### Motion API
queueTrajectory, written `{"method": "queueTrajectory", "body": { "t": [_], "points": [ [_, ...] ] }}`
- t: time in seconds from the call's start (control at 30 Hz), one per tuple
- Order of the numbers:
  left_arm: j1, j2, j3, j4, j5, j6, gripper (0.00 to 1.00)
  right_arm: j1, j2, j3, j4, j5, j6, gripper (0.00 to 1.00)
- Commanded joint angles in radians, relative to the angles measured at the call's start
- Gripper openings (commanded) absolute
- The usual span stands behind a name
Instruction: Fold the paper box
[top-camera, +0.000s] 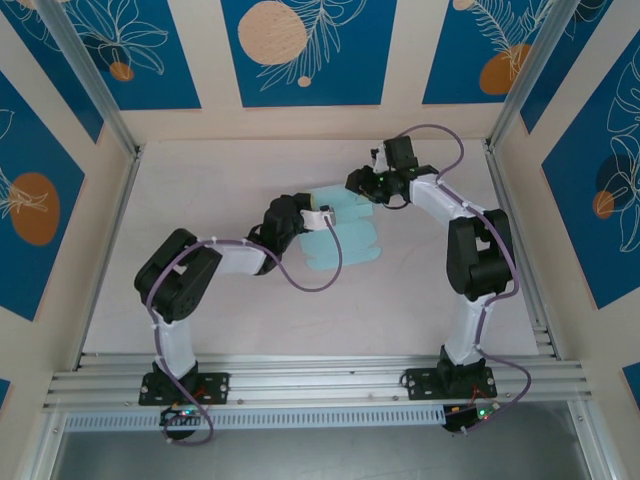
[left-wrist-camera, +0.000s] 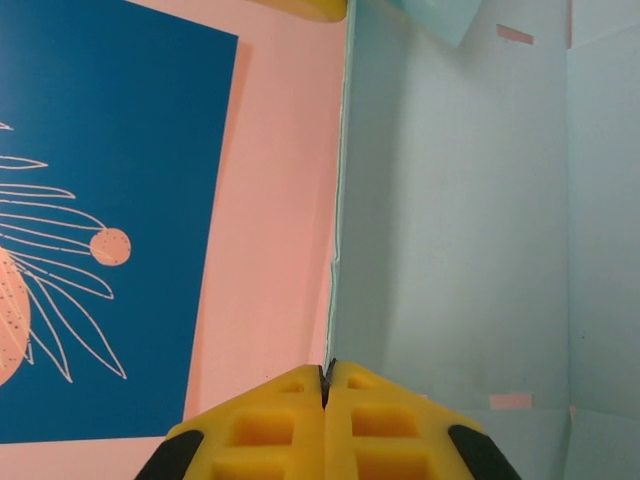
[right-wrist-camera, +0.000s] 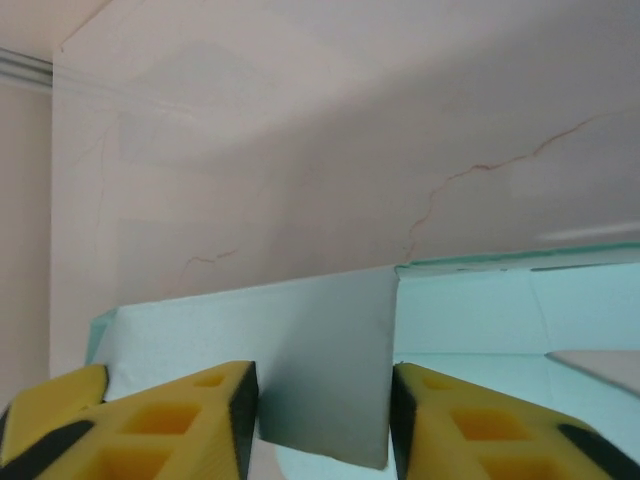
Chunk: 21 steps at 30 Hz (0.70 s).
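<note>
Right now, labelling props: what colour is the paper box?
Paper box: pale blue; top external view best.

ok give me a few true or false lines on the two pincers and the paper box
1. The left pincer is shut on an edge of the paper box. True.
2. The right pincer is shut tight with nothing in it. False: it stands open with a flap in the gap.
3. The paper box is a finished, closed box. False: it is an opened-out sheet with loose flaps.
4. Both pincers are at the paper box, near the middle of the table. True.
</note>
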Motion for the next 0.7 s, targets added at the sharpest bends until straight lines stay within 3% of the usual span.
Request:
{"method": "queueTrajectory", "body": {
  "t": [0.0,0.17,0.37,0.67],
  "points": [
    [-0.008,0.025,-0.004,0.026,-0.02,0.01,0.0,-0.028,-0.077,-0.088,0.072,-0.075,0.033,0.44],
    [0.013,0.031,0.016,0.01,-0.014,-0.025,0.0,-0.078,-0.181,-0.228,0.126,-0.096,0.045,0.5],
    [0.069,0.007,0.06,-0.118,0.082,-0.148,0.0,-0.128,-0.274,-0.375,0.193,-0.093,0.044,0.51],
    [0.108,0.007,0.089,-0.175,0.145,-0.228,0.0,-0.126,-0.16,-0.366,0.212,-0.08,0.004,0.51]
  ]
}}
